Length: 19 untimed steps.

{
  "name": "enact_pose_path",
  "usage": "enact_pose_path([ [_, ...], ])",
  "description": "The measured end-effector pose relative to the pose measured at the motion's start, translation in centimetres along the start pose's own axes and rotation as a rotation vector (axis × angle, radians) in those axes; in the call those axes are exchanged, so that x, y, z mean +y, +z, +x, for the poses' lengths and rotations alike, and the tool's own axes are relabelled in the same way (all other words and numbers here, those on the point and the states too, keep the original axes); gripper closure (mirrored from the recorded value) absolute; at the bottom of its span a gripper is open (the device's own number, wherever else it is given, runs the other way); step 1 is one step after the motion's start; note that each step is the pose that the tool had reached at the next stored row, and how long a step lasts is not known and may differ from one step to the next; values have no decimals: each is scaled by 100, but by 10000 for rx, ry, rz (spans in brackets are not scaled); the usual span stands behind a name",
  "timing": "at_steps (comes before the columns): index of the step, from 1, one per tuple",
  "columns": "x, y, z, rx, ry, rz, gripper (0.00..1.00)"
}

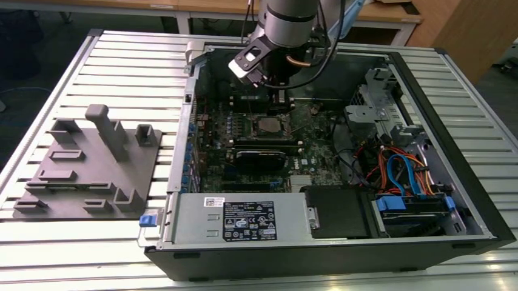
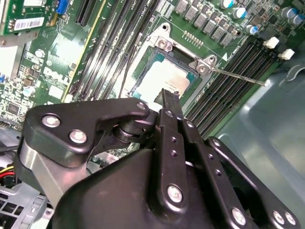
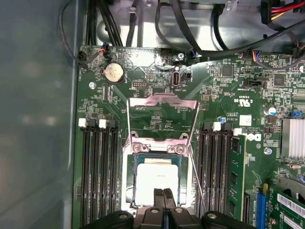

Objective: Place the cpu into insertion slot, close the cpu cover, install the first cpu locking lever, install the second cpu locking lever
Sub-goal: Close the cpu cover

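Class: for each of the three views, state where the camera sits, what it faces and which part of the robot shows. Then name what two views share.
Exterior view: off the arm, looking down into the open computer case; the arm and claw show.
First wrist view: on the arm, facing the motherboard squarely; the shut claw tips show.
Second wrist view: on the arm, looking obliquely along the claw.
Shared: both wrist views show the cpu in the insertion slot.

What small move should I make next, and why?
Probably shift the gripper toward the raised cpu cover so it can tip the cover down. The cpu already lies in the insertion slot. The cover stands open beyond it, and the gripper, fingers together, hangs close over the chip.
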<state>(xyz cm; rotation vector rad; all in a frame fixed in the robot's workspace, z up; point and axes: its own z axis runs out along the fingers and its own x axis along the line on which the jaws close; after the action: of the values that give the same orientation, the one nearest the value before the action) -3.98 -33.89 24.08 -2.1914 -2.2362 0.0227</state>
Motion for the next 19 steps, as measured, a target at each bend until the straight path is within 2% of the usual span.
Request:
enact_pose_path([
  [5,-1,-81,0,-13,-1,0,90],
  [12,-2,-128,-1,-22,-347,-2,90],
  [19,-4,-211,-1,-22,-359,-2,90],
])
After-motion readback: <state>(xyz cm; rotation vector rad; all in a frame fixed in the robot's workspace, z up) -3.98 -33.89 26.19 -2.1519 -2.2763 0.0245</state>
